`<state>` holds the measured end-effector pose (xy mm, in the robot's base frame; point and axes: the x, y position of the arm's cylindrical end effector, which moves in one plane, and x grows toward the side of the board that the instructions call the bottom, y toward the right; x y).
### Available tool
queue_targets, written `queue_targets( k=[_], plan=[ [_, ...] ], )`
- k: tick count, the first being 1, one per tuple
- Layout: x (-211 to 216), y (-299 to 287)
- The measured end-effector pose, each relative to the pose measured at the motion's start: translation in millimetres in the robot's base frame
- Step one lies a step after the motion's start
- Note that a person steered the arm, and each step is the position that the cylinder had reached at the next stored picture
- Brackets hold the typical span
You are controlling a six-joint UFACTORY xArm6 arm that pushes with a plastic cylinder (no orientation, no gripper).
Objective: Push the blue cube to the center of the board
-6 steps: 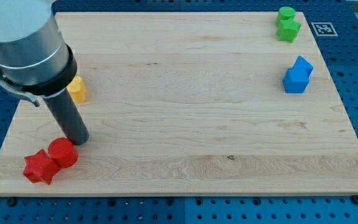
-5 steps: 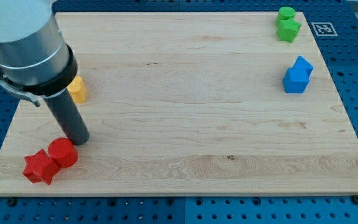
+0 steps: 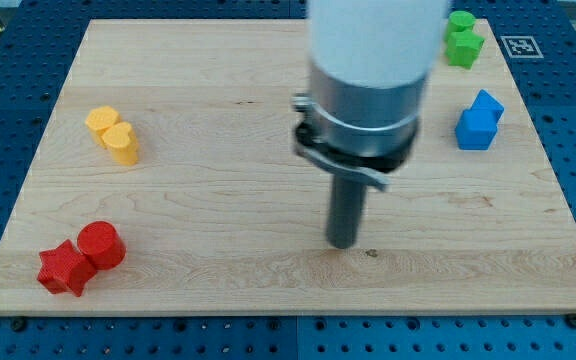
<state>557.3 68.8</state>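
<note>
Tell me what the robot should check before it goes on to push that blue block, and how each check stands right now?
1. My tip is in view: ok, on the board's lower middle.
2. Blue cube located: ok, near the view's right edge, touching another blue block just above it.
3. Tip is on the cube's far side, ready to push it toward the centre: not ok; it stands to the cube's left.
4. Tip is apart from all blocks: ok.
5. Green blocks, yellow blocks and red blocks lie off the cube's path to the centre: ok.
</note>
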Motion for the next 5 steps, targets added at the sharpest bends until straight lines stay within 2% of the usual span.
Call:
queue_targets(
  k=[2, 5],
  plan=[
    [5, 115],
    [5, 213]
  ],
)
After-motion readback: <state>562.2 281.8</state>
